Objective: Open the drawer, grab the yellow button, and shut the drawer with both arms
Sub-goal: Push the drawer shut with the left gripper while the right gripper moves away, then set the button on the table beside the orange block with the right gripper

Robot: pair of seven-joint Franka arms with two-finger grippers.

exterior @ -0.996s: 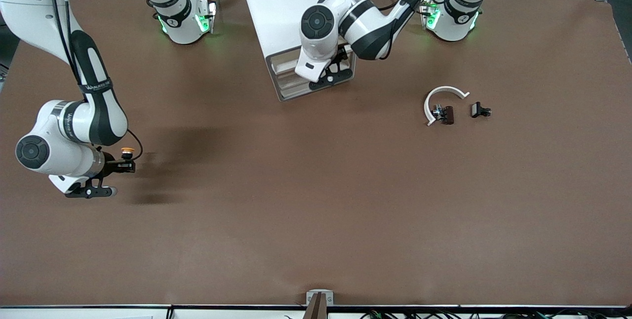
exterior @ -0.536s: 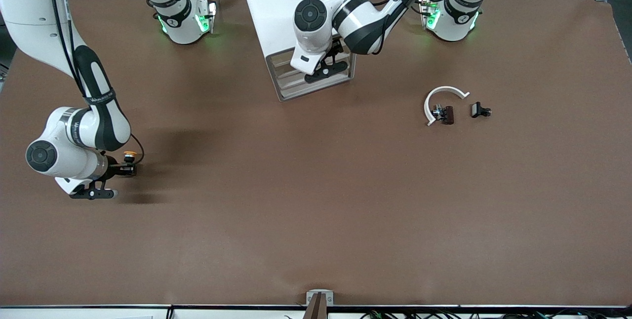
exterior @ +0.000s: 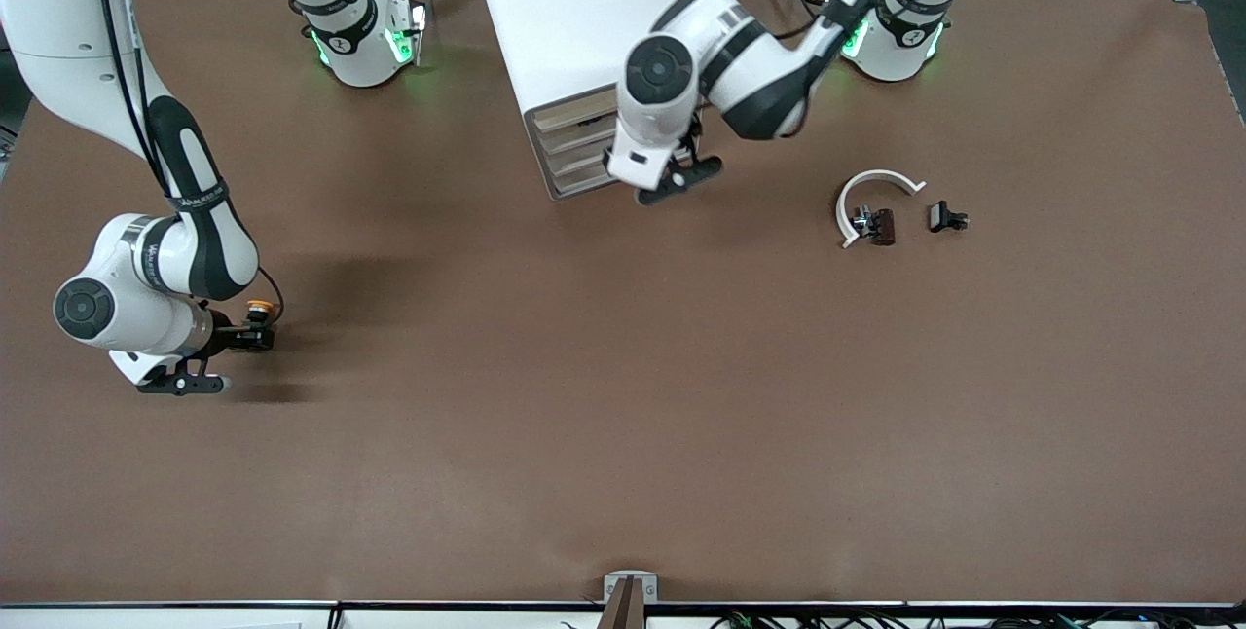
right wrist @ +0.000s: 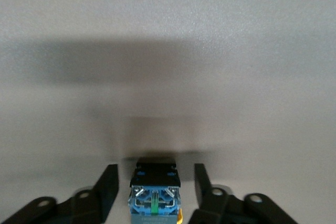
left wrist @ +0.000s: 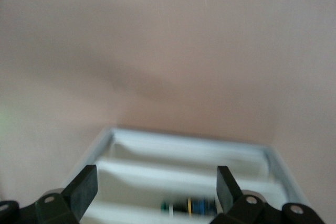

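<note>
Button: yellow-orange round cap, black collar, blue base with metal screw terminals, small hard plastic. It sits on the brown table mat toward the right arm's end, well apart from the cabinet. Right gripper is low around it; the right wrist view shows both fingers standing clear of the base with gaps on each side, so parted, not gripping. Judged step: button placed out, release under way. Next: lift the right gripper straight up so a finger doesn't tip the button.

Cabinet: white, boxy, smooth top, 4 stacked cream fronts. Top drawer looks pushed in flush from the front view, so closing seems done or nearly done. Left gripper hovers just in front of the drawer fronts, fingers spread wide, holding nothing; the left wrist view is too blurred to settle more. Next for it: back off and clear.

Elsewhere toward the left arm's end: white curved plastic arc, dark brown small block, black small part.
</note>
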